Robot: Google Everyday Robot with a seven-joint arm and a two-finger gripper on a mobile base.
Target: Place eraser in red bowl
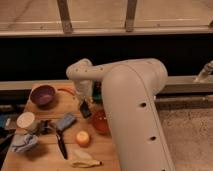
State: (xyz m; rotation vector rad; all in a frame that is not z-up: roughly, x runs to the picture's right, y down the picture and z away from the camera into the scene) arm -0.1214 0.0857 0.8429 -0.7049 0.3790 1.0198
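My gripper (83, 104) hangs at the end of the big white arm, over the middle of the wooden table. It is shut on the eraser (86, 111), a small black block that hangs tilted below the fingers. The red bowl (99, 122) sits just right of and below the eraser; its right side is hidden behind my arm. The eraser is above the bowl's left rim, a little clear of it.
A purple bowl (43, 95) stands at the back left. A blue-grey sponge (65, 121), a black-handled knife (61, 145), an orange fruit (82, 138), a banana (85, 161), a white cup (26, 120) and a cloth (23, 142) lie on the wooden table (107, 150).
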